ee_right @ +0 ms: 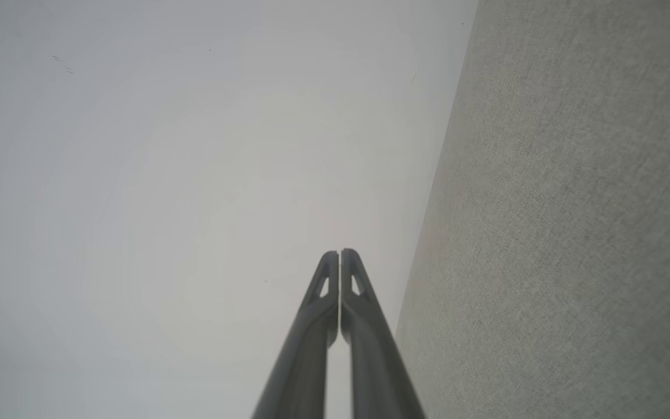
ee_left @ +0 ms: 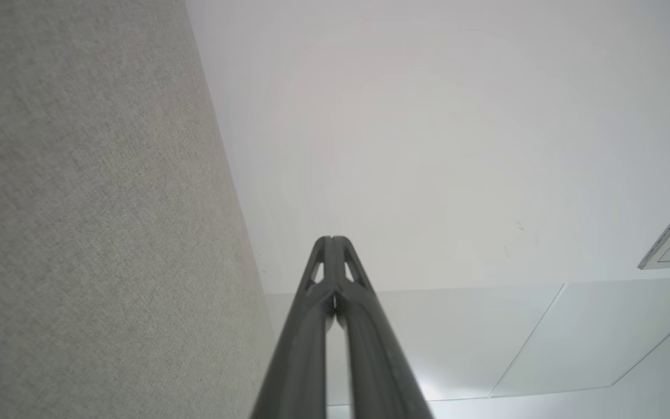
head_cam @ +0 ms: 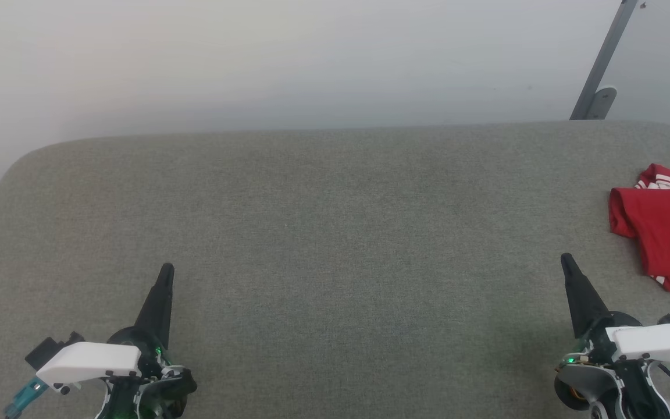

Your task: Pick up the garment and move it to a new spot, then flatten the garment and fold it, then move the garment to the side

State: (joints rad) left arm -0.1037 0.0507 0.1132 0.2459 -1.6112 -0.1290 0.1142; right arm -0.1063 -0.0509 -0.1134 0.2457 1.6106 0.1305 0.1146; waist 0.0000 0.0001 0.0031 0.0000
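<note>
From my seat at the controls I saw the grey cloth-covered bench (head_cam: 312, 233) spread across the head view, its far corners rounded. The garment (head_cam: 663, 227) lay on the bench's far-right part, cut off by the picture's right edge. It was a red bundle folded over itself, with a strip of white-striped trim showing at its far end and another bit of white at its near end. I could not read any lettering or number on it from there. My left hand (head_cam: 166, 269) hung over the bench's near-left part with its two dark fingers pressed together into one point aimed toward the bench's far edge. It was empty and well apart from the garment. My right hand (head_cam: 566, 258) hung over the bench's near-right part with its fingers likewise together and holding nothing. Its tip was near the garment's near corner but not touching it. The left wrist view showed the left hand (ee_left: 331, 240) with its tips meeting, the bench cloth (ee_left: 79, 203) running along one side and a pale wall (ee_left: 428, 116) beyond. The right wrist view showed the right hand (ee_right: 339, 254) closed the same way, with only a thin seam between the tips and the bench cloth (ee_right: 573, 233) on the other side. A grey metal strut (head_cam: 602, 64) rose against the wall behind the bench's far-right corner.
</note>
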